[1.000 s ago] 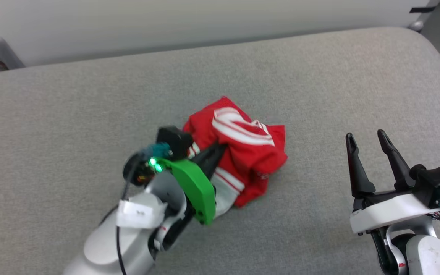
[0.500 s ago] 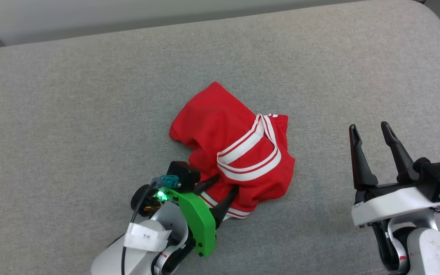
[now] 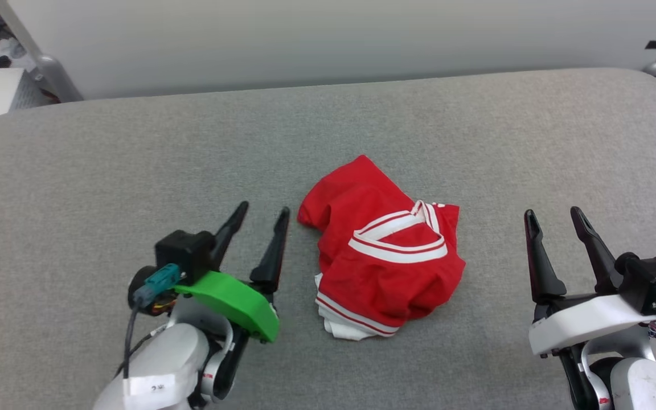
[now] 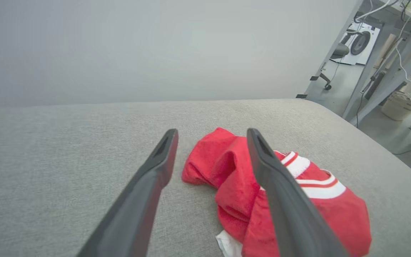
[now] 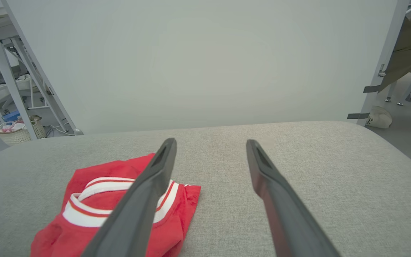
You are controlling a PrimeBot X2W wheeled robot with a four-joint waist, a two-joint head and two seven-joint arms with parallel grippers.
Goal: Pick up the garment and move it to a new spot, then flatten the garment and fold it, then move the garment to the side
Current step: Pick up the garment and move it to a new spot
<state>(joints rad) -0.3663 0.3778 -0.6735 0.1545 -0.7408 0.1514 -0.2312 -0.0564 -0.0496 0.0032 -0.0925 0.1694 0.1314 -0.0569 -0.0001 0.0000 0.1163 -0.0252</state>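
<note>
The garment (image 3: 382,250) lies in a crumpled red heap with a red-and-white striped collar on the grey padded table (image 3: 106,159), near the middle. Its print is hidden in the folds. My left gripper (image 3: 263,210) stands open just left of the heap, apart from it, nothing between its fingers. In the left wrist view the garment (image 4: 234,178) lies past the open left gripper (image 4: 211,131), partly behind the right finger. My right gripper (image 3: 553,212) is open well to the right of the heap. The right wrist view shows the garment (image 5: 98,210) to the lower left of the open right gripper (image 5: 211,141).
A pale wall panel (image 3: 328,40) runs along the table's far edge. The table's rounded right corner (image 3: 655,91) drops off to the floor. Metal frame legs and a basket (image 5: 16,134) stand beyond the left end.
My left gripper has opened, let go of the garment and drawn back to the left. The garment has settled into a heap. The head camera has shifted between frames. My right gripper stays open.
</note>
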